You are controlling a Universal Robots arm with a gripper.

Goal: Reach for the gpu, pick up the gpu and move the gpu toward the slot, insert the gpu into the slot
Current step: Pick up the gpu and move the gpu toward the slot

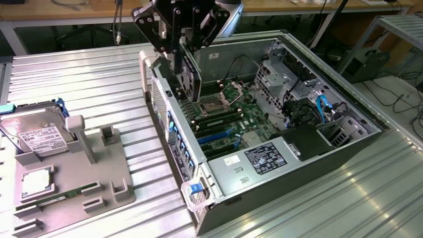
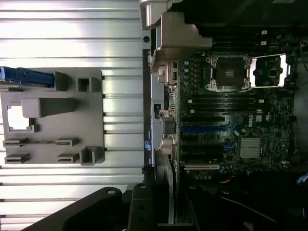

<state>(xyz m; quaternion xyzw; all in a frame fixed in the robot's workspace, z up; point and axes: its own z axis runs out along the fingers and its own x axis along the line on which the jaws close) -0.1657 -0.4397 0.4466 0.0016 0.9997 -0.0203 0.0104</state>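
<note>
The gripper (image 1: 180,53) is seen at the top of the exterior view, above the rear edge of an open computer case (image 1: 360,130) that lies on its side on a ribbed metal table (image 1: 86,84). Its fingers are closed narrowly on the upper edge of the gpu (image 1: 191,80), which is held upright and hangs down from them, its silver bracket turned toward the case's rear wall. The card's lower edge is raised over the green motherboard (image 1: 248,106), close to the rear wall and near the processor socket (image 1: 215,104).

The slot (image 2: 204,129), a long blue strip on the motherboard, is seen uncovered in the wrist view, with further blue and black connector strips lying parallel beside it. The gpu is not seated in the slot; the card is kept apart from it, offset along the rear wall. How far the card stands above the board cannot be told.

At the exterior view's left, a grey fixture tray (image 1: 99,168) rests on the table, well apart from the case. A silver hard drive (image 1: 36,134) with a white label is propped at the tray's far end, a square processor chip (image 1: 36,179) is set in a pocket below it, and a slim green memory stick (image 1: 63,196) lies near the tray's near edge.
</note>
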